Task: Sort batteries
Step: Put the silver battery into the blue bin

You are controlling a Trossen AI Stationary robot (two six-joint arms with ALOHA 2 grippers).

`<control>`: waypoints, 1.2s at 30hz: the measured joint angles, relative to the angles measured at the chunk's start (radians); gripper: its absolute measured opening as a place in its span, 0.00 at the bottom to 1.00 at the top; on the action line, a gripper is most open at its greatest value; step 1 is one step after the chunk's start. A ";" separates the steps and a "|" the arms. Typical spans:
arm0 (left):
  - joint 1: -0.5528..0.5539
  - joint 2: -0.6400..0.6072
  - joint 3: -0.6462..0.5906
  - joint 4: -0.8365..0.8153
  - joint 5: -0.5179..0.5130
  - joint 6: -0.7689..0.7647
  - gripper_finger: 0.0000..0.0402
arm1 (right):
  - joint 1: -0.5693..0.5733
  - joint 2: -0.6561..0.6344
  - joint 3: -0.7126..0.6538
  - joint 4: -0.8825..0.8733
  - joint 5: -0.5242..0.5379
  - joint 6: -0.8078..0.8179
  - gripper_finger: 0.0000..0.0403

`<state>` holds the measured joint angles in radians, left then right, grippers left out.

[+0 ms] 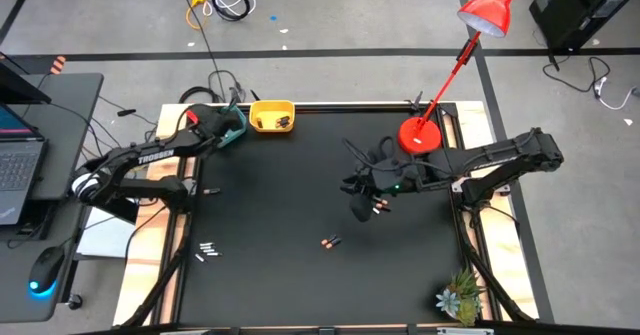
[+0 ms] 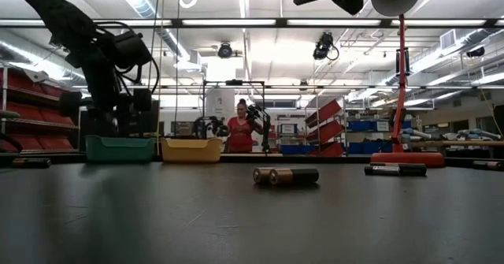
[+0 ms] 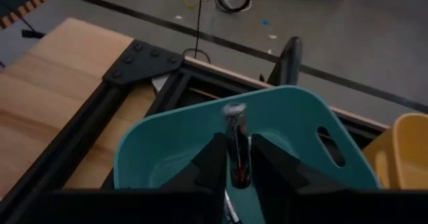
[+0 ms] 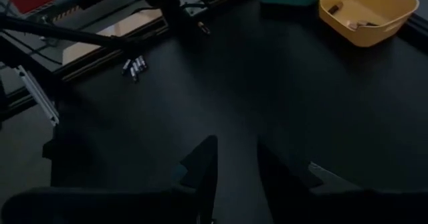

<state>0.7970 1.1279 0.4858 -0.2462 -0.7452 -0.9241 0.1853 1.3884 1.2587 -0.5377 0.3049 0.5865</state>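
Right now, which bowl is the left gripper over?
The teal bowl, at the table's far left corner. The left gripper hangs over it with a battery between its fingers; the yellow bowl sits beside it.

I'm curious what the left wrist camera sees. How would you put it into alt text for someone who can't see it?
Two dark fingers of the left gripper flank a battery standing on end over a teal bowl. The bowl sits at the corner of a black-framed table beside a wooden board, with the edge of a yellow bowl next to it and grey floor beyond.

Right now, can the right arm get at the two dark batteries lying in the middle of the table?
Probably yes: the dark batteries lie on open mat just beside the right claw, with nothing between them.
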 joint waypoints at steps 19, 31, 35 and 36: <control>-0.070 -0.009 0.000 0.179 0.390 0.247 0.42 | -0.044 -0.001 -0.148 -0.292 -0.250 0.002 0.29; -0.318 -0.010 0.028 0.306 0.489 0.338 0.40 | -0.174 0.000 -0.421 -0.207 -0.291 0.046 0.29; -0.357 -0.010 0.028 0.347 0.489 0.304 0.40 | -0.249 0.000 -0.462 -0.131 -0.317 -0.010 0.29; -0.363 -0.010 0.028 0.351 0.489 0.296 0.40 | -0.265 0.000 -0.469 -0.118 -0.320 -0.020 0.29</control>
<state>0.4336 1.1179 0.5140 0.1043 -0.2565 -0.6284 -0.0793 1.3880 0.7900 -0.6562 -0.0147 0.5661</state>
